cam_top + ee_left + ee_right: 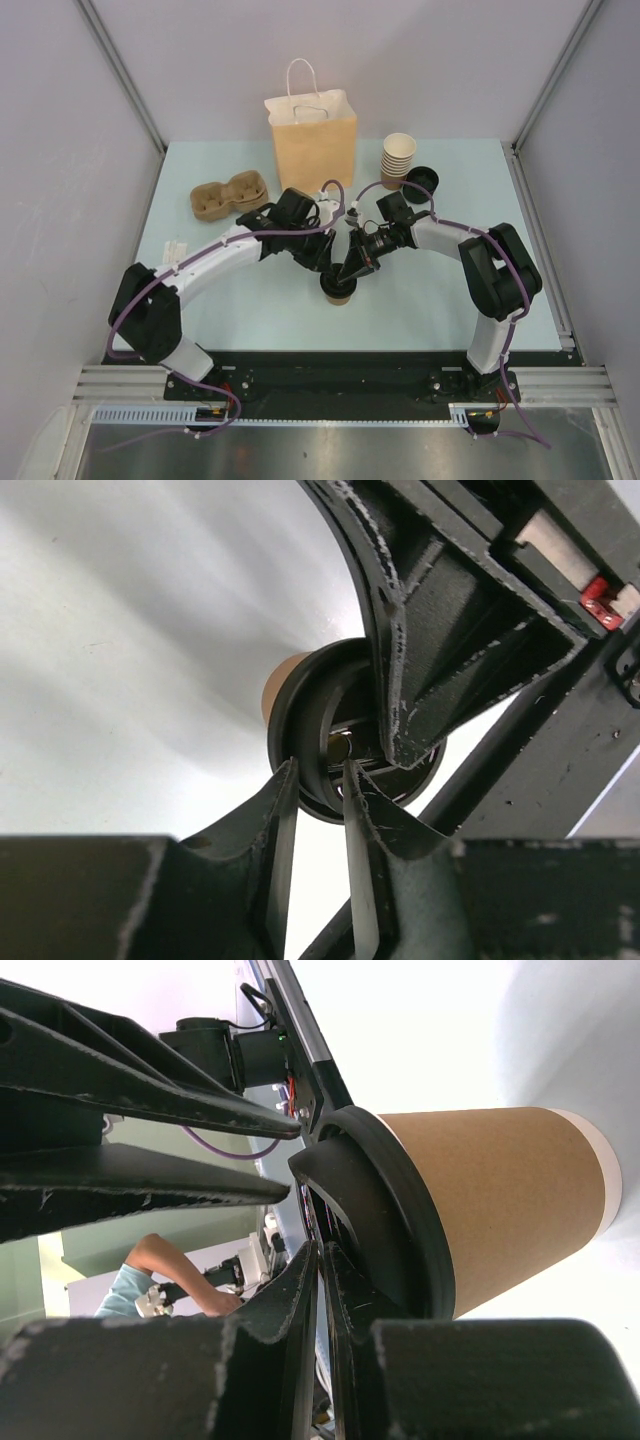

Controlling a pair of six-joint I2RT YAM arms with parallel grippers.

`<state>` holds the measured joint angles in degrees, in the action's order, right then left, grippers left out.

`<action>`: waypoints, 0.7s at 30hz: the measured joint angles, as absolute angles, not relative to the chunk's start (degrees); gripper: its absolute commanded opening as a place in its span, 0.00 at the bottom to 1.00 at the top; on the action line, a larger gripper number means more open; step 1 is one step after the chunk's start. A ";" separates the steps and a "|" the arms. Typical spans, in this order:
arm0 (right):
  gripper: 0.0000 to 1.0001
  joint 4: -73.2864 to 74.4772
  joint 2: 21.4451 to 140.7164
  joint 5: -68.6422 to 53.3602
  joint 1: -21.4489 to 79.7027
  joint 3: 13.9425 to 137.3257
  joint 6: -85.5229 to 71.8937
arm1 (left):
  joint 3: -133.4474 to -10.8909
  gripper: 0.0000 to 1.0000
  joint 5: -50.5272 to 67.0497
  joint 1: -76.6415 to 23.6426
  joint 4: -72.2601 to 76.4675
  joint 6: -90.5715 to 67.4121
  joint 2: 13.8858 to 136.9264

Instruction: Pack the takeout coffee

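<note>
Takeout coffee (338, 290): brown kraft cup with black lid, stood upright on the pale table (240, 300), near its middle, in front of the paper bag (312, 140) and apart from it. Both arms reached inward and met over the cup.

Left gripper (325, 270): came at the cup from the left. In the left wrist view (320, 768) its fingers stood a little apart, one outside the lid (310, 730) and one in the lid's recess, with the rim between them. Could not tell whether the pads pressed the rim. A sliver of brown cup wall (278, 685) showed behind the lid.

Right gripper (350, 272): came from the right. In the right wrist view (321, 1250) its fingers were almost together, at the middle of the lid's top. The takeout coffee filled that view's right half (500, 1200). The left gripper's fingers (180, 1100) entered from the left, their tips on either side of the rim.

Also on the table:
- stack of lidless paper cups (397, 160), right of the bag
- loose black lid (421, 183), just beside the stack
- cardboard cup carrier (228, 195), left of the bag
</note>
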<state>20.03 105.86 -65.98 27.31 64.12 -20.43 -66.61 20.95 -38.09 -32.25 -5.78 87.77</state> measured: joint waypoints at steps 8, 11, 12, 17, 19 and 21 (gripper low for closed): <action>0.12 20.05 105.93 -66.00 27.31 64.16 -20.45 | -67.33 0.21 20.51 -38.74 -31.83 -5.50 90.26; 0.12 20.08 105.95 -65.98 27.31 64.20 -20.43 | -67.66 0.20 20.45 -38.81 -32.08 -5.50 90.39; 0.12 20.08 105.97 -66.00 27.33 64.20 -20.45 | -67.72 0.20 20.32 -38.85 -32.21 -5.50 90.39; 0.12 20.10 106.02 -66.02 27.33 64.23 -20.43 | -67.94 0.19 19.55 -39.29 -32.49 -5.41 90.39; 0.12 20.10 106.08 -66.06 27.35 64.27 -20.45 | -67.96 0.19 19.22 -39.44 -32.53 -5.37 90.37; 0.12 20.10 106.13 -66.08 27.38 64.29 -20.45 | -68.03 0.19 19.03 -39.57 -32.58 -5.34 90.37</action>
